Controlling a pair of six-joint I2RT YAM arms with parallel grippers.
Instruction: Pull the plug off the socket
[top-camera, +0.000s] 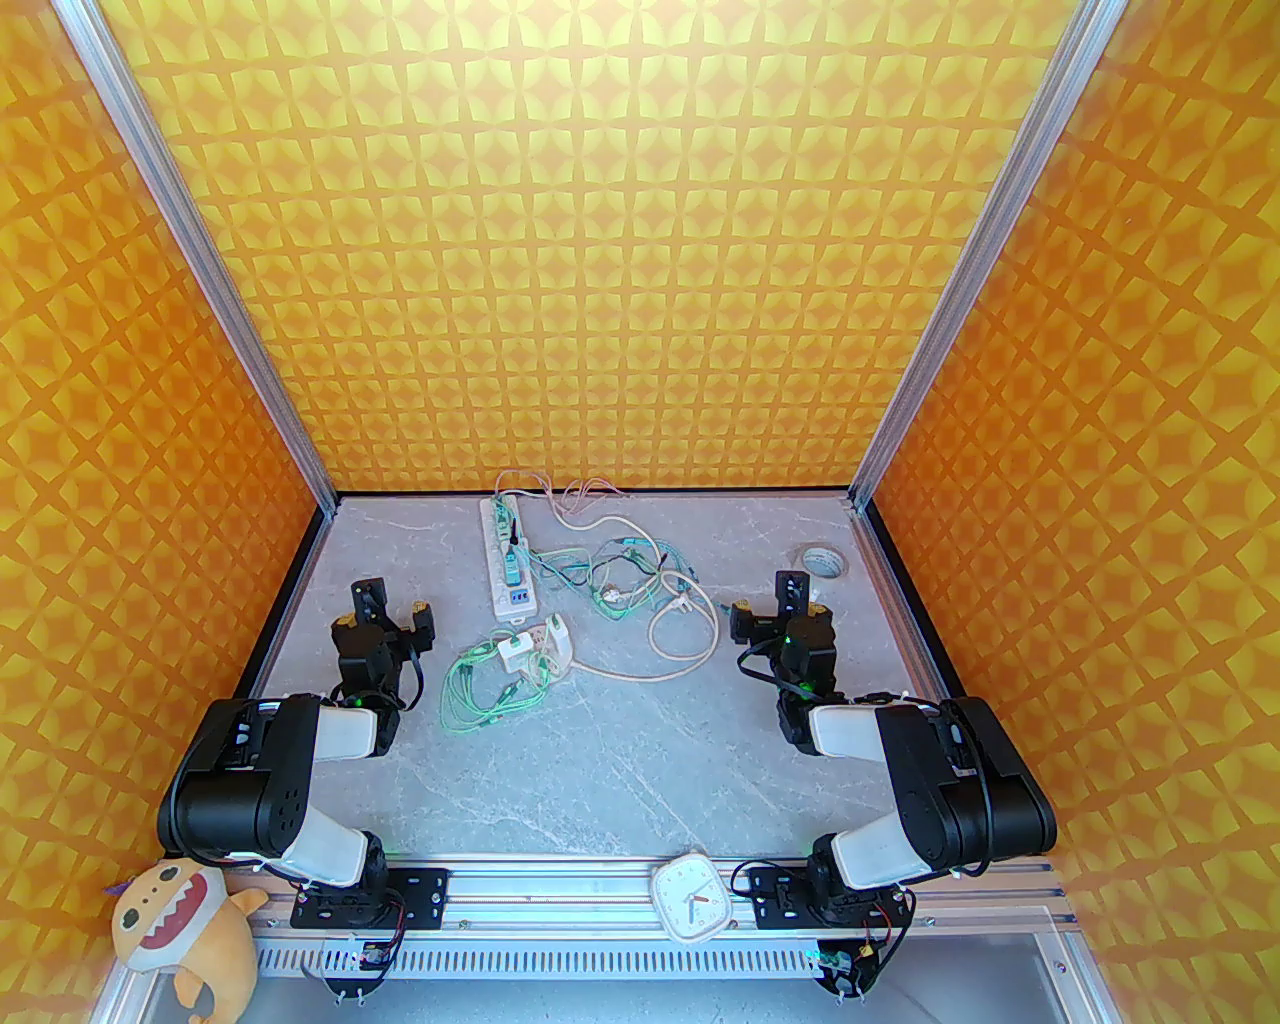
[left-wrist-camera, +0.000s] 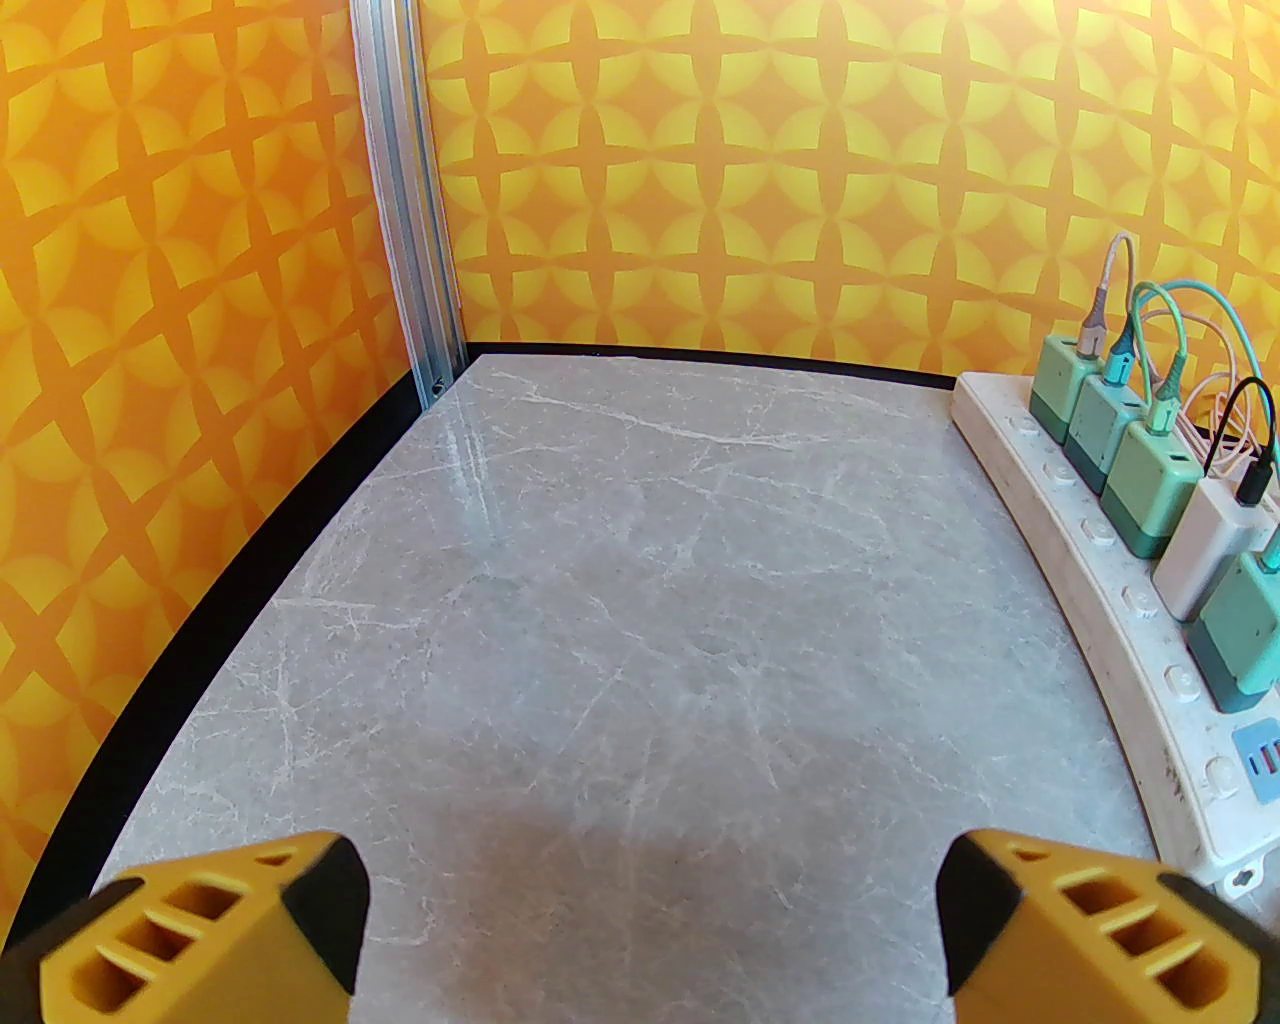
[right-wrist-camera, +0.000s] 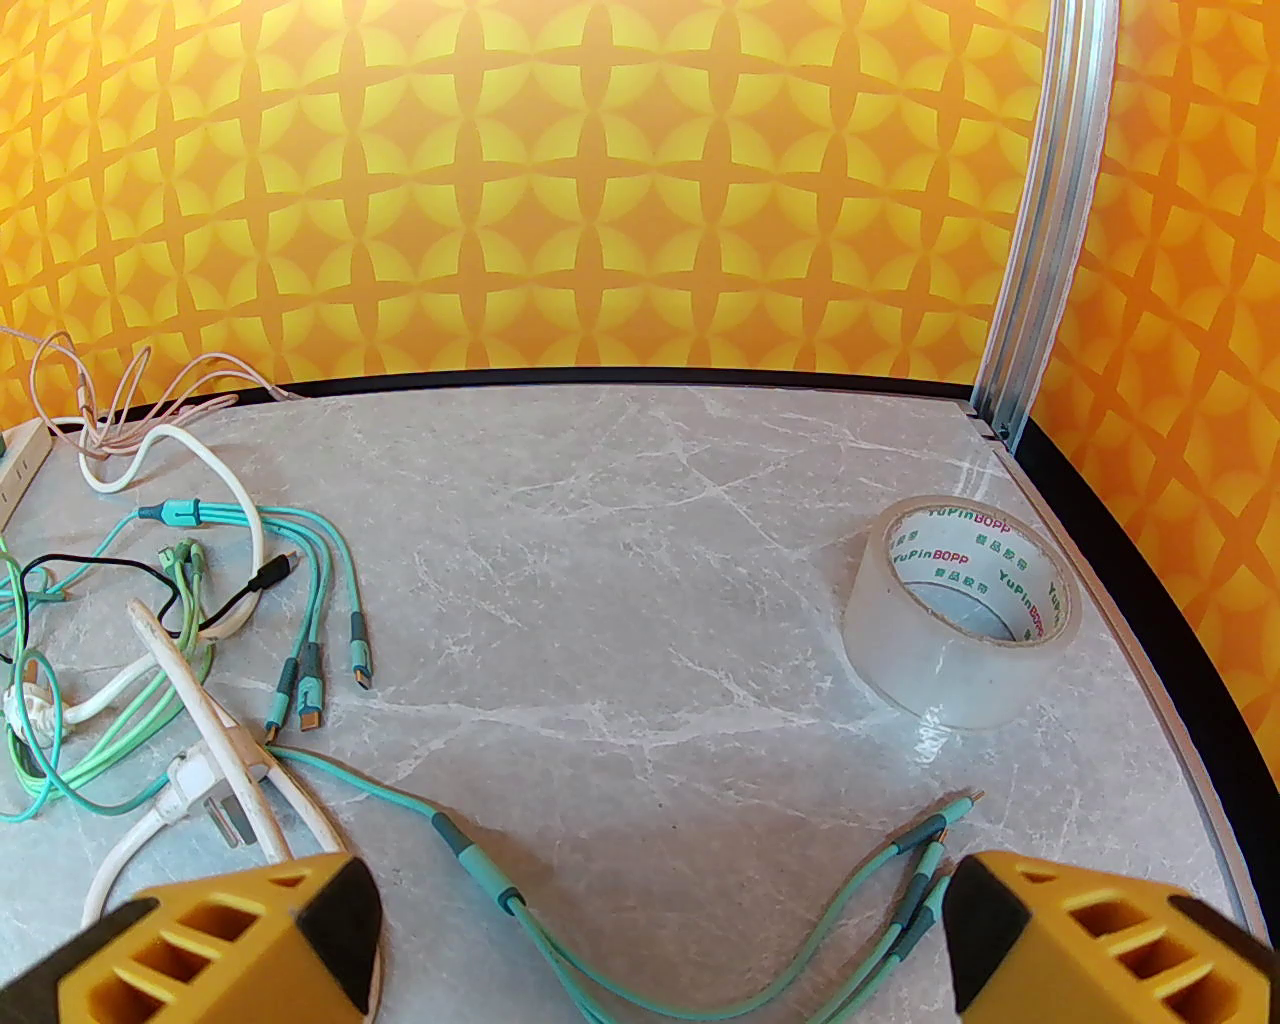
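- While both arms sit well apart from the work, the task looks unstarted: the left gripper (left-wrist-camera: 650, 900) and the right gripper (right-wrist-camera: 660, 900) both stand with jaws spread wide, holding nothing.
- The power strip (left-wrist-camera: 1110, 600) lies near the worktop's (left-wrist-camera: 600, 600) far edge, left of centre, with a row of plugs (left-wrist-camera: 1160, 490) seated in it.
- Next, I judge, the left gripper — the nearer one — must swing across, straddle one plug's flat sides, clamp and pull straight up. The strip may need pinning down.
- The strip is long, scuffed white plastic. The plugs are smooth, boxy and two-tone green, with one white.
- Thin rubbery cables (right-wrist-camera: 200, 600) tangle mid-worktop, on smooth grey veined stone.
- A clear tape roll (right-wrist-camera: 960, 620) sits by the far right corner.
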